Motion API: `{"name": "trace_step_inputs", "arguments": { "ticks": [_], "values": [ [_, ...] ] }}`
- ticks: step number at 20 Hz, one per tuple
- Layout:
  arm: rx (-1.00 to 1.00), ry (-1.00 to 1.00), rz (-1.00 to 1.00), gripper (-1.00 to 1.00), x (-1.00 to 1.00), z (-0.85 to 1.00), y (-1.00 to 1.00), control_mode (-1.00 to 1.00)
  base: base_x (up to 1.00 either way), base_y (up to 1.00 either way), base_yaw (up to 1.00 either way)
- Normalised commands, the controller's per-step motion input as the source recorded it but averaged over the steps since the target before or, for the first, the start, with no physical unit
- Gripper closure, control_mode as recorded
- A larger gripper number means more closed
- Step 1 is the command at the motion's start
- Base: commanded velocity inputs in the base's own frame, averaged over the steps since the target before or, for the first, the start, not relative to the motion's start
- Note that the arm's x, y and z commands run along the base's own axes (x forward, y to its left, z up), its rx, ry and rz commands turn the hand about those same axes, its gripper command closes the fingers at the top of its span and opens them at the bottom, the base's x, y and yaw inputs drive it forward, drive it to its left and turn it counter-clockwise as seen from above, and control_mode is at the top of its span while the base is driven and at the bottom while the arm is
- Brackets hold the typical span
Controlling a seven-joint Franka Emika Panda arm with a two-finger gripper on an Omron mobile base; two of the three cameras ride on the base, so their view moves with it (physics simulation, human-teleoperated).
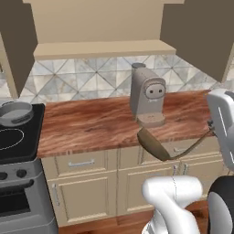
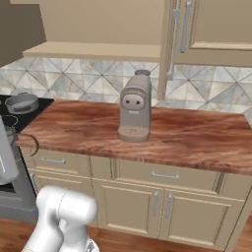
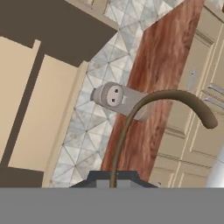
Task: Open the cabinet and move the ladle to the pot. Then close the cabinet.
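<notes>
So the small dark brown ladle with the thin curved handle [image 1: 155, 145] is out of the tan double-door wall cabinet [image 1: 103, 27] and hanging in mid-air, just in front of the surface edge below the tall grey coffee machine [image 1: 147, 95]. The end effector [image 3: 113, 177] is pinching the ladle by the very end of its handle, with the dark finger tips barely peeking up at the bottom of the hand view, so I can't really judge how firm that pinch is.

What I'd worry about: the round shallow grey metal pot [image 1: 15, 112] sits on the black stovetop [image 1: 18, 135], well to the left of the coffee machine. That's a long sideways carry with a long thin thing held at its tip. The bowl end sticks far out, so a quick swing could make it pivot in the grip or slip out. It also looks low enough that it could clip the edge of the reddish-brown wooden surface [image 1: 100, 123] or the coffee machine on the way across. And both cabinet doors are wide open above the coffee machine, so the arm could bump one if it lifts high.

Hard to make out: the end effector is cut off at the right edge in the left base view. In the right base view just a thin curved sliver of ladle shows at the left. The pot's inside is visible, though.
</notes>
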Motion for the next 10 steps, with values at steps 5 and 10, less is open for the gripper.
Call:
{"name": "trace_step_inputs", "arguments": {
  "ticks": [5,10],
  "values": [
    [0.00,0.00,0.00,1.00,0.00,0.00,0.00,1.00,-0.70,0.73,0.00],
    [0.00,0.00,0.00,1.00,0.00,0.00,0.00,1.00,-0.12,1.00,-0.03]
  ]
}}
